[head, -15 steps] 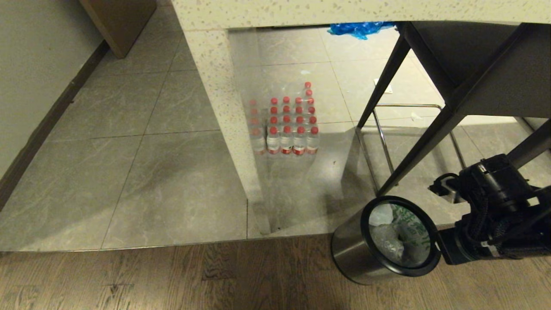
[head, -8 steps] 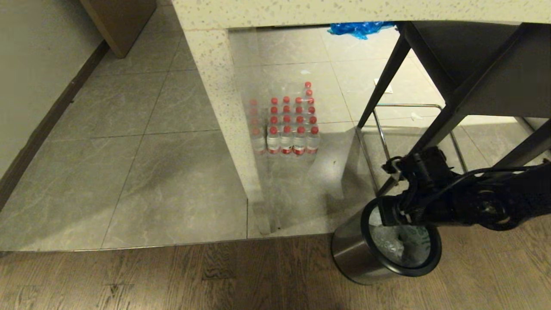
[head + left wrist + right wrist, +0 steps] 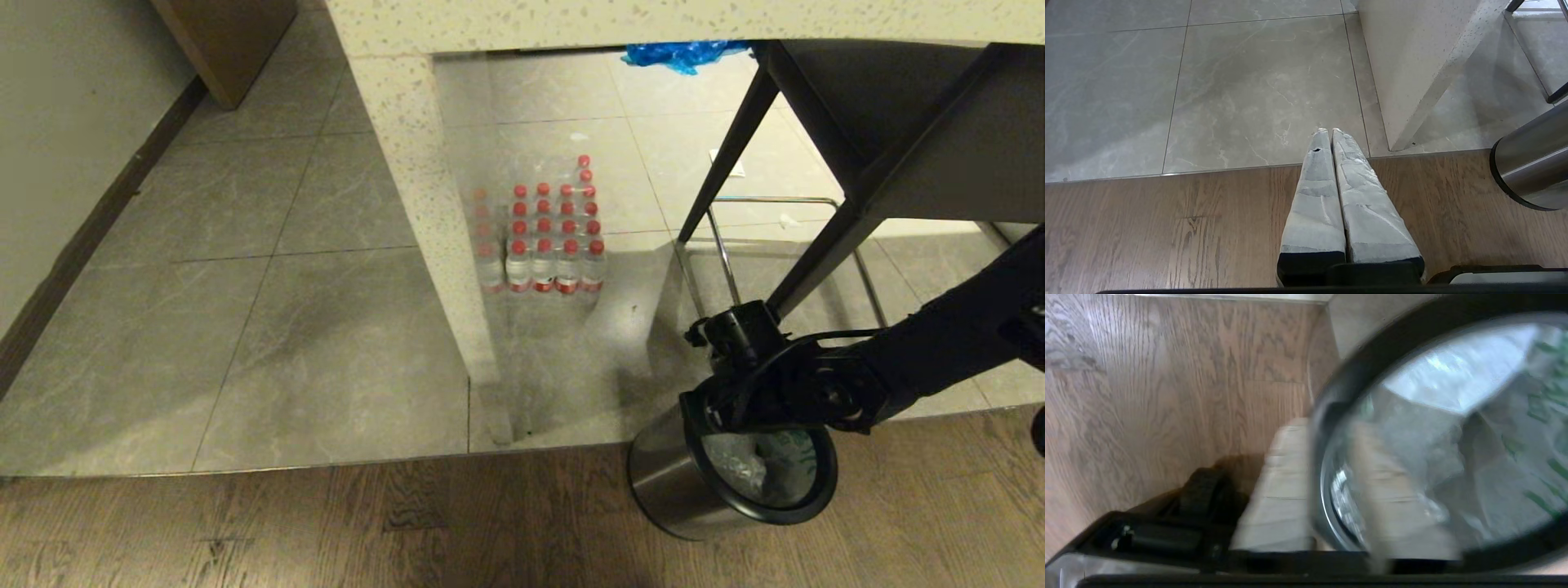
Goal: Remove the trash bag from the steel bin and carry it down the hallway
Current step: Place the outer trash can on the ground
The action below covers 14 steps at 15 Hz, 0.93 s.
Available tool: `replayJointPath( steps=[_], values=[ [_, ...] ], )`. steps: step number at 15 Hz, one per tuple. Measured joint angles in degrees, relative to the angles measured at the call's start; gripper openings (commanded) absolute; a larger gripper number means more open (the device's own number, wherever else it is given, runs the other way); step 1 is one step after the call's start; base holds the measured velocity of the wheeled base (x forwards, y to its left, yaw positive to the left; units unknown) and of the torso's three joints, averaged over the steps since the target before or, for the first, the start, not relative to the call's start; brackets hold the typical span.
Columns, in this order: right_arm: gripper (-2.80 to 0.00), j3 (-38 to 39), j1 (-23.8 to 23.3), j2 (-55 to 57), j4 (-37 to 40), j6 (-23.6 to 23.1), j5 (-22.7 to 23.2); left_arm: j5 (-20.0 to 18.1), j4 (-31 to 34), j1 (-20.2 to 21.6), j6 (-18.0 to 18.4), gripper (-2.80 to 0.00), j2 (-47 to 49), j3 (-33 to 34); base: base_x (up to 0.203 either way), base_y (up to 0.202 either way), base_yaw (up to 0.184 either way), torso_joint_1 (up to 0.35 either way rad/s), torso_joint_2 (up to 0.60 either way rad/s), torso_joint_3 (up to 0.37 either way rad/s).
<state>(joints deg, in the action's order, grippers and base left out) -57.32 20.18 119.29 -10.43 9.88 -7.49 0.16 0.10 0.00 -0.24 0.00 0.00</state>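
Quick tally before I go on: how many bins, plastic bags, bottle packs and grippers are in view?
steel bin: 1
plastic bags: 2 (trash bag in the bin, blue bag under the counter)
bottle pack: 1
grippers: 2 (left gripper, right gripper)
Total: 6

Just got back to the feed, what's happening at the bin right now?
The right gripper has come down onto the steel bin and sits at the rim, one finger outside the black ring and one inside, jaws parted. The trash bag is in the bin, not gripped yet. The left gripper is shut and idle, pointing at the floor beside the bin.
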Motion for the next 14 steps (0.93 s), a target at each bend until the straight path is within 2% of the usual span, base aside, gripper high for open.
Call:
replayJointPath(
  steps=[4, 8, 10, 11, 14],
  values=[
    [0.00, -1.09, 0.05, 2.91, -0.09, -1.87, -0.20, 0.00, 0.00, 0.00, -0.02, -2.80, 0.00, 0.00, 0.000, 0.000, 0.000, 0.000, 0.00, 0.000],
    [0.00, -1.88, 0.22, 6.07, -1.47, -1.51, -5.46, 0.01, 0.00, 0.00, 0.02, -2.80, 0.00, 0.00, 0.000, 0.000, 0.000, 0.000, 0.00, 0.000],
    [0.00, -3.66, 0.46, 7.70, -1.86, -1.13, -5.81, 0.00, 0.00, 0.00, 0.00, -2.80, 0.00, 0.00, 0.000, 0.000, 0.000, 0.000, 0.00, 0.000],
    [-2.80, -4.16, 0.61, 8.33, -2.83, -1.12, -5.79, -0.01, 0.00, 0.00, 0.00, -2.80, 0.00, 0.00, 0.000, 0.000, 0.000, 0.000, 0.00, 0.000],
    [-2.80, -4.91, 0.81, 9.71, -5.91, -1.71, -5.27, 0.00, 0.00, 0.00, 0.00, -2.80, 0.00, 0.00, 0.000, 0.000, 0.000, 0.000, 0.00, 0.000]
  ],
)
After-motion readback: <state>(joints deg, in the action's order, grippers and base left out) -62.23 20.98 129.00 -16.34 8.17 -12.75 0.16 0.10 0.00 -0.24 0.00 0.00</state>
